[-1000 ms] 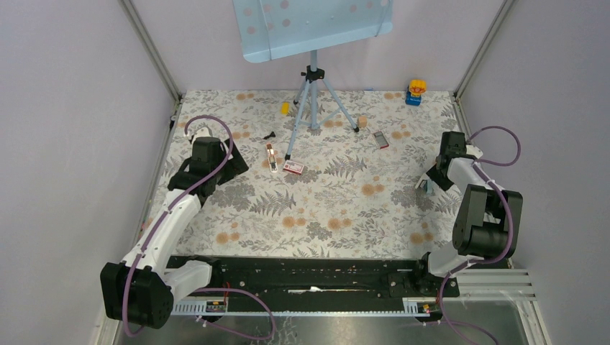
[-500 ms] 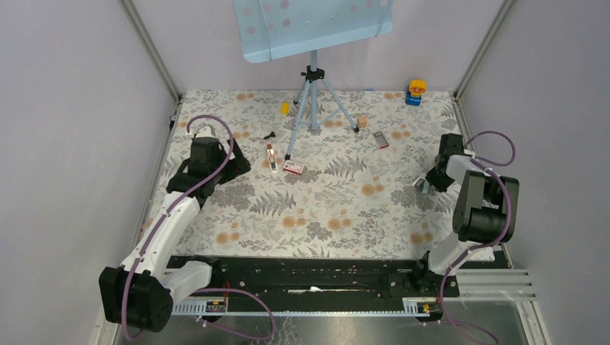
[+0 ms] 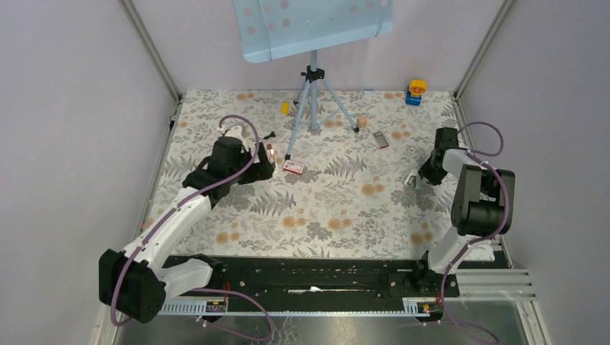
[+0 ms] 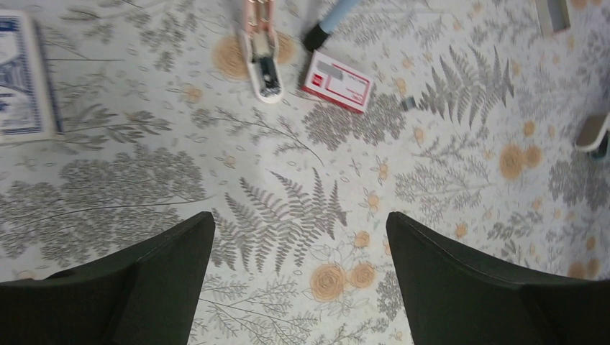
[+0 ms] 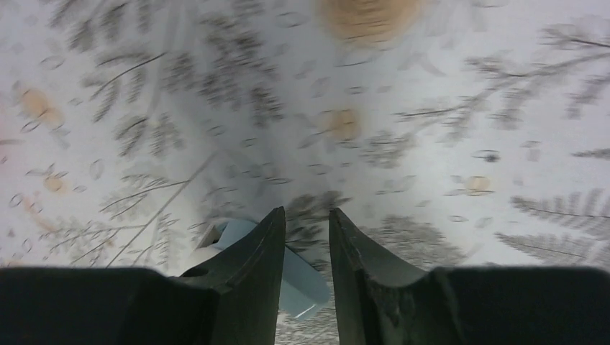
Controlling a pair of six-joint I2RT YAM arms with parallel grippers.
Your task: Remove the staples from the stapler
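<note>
A pink and white stapler (image 3: 271, 155) lies opened on the floral table, next to a red and white staple box (image 3: 293, 168). Both show at the top of the left wrist view, the stapler (image 4: 262, 57) left of the box (image 4: 337, 80). My left gripper (image 3: 260, 169) is open and empty (image 4: 301, 224), just short of the stapler. My right gripper (image 3: 419, 177) is low at the right side. Its narrow jaws (image 5: 307, 223) close on a small light blue object (image 5: 302, 282), which is partly hidden behind one finger.
A tripod (image 3: 313, 100) with a blue board stands at the back; one leg ends beside the stapler (image 4: 325, 25). A blue and white box (image 4: 25, 79) lies left. Another small item (image 3: 380, 139) and a yellow and blue toy (image 3: 415, 91) lie further back.
My left arm has swung right, from the table's left side to beside the stapler. My right gripper has shifted a little left and back, and the light blue object moved with it.
</note>
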